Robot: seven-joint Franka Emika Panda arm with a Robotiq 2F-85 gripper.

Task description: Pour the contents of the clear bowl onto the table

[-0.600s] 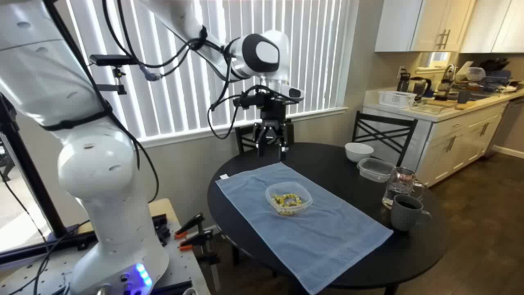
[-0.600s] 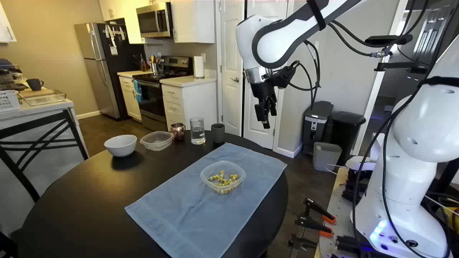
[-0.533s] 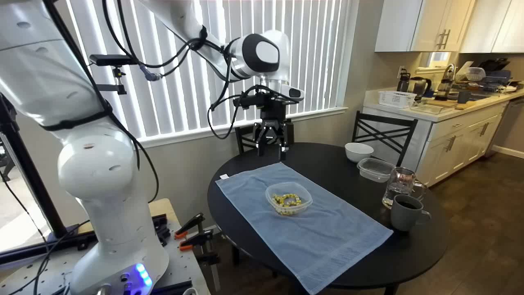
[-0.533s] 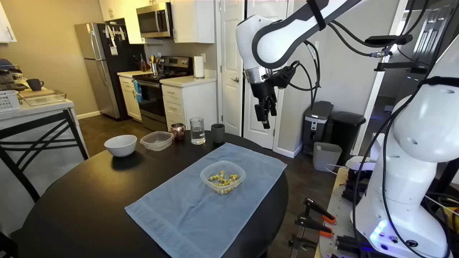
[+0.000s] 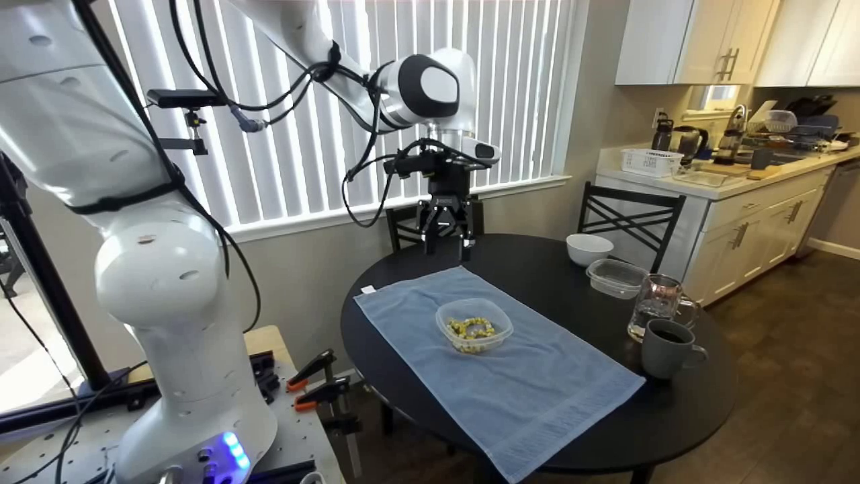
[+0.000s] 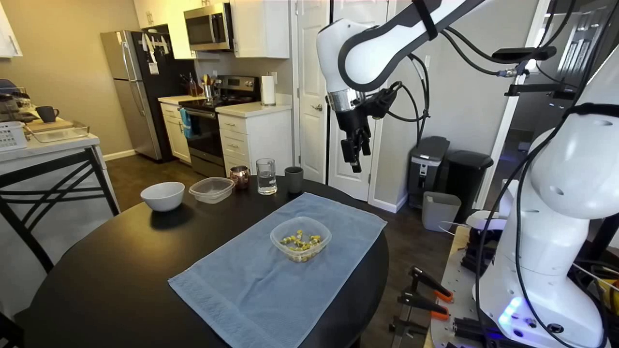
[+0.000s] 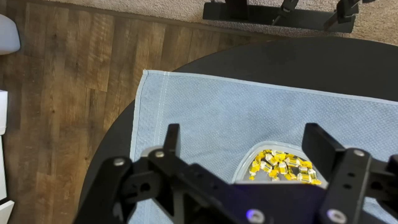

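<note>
The clear bowl [image 5: 494, 313] is a shallow see-through tub with rounded corners. It sits upright on a blue cloth, also in an exterior view [image 6: 277, 238]. Its contents are yellow and white wrapped pieces [image 7: 281, 166] lying in the bottom. The table [image 5: 531, 269] is round with a black top. My gripper [image 5: 447, 250] is open and empty, above the table on the side nearer my base, well above and apart from the bowl. It also shows in an exterior view [image 6: 361, 157]. In the wrist view the gripper [image 7: 242, 133] shows its fingers wide apart, and its body hides part of the bowl [image 7: 248, 155].
The blue cloth [image 5: 537, 396] hangs past the table edge. A white bowl [image 6: 163, 197], an empty clear container [image 6: 212, 190], a copper mug [image 6: 240, 177], a glass of water [image 6: 266, 176] and a grey mug [image 6: 293, 180] stand along the far side. Chairs stand around the table.
My arm and gripper have shifted very slightly, to the left and a touch up in an exterior view. The bowl and the other things have not moved.
</note>
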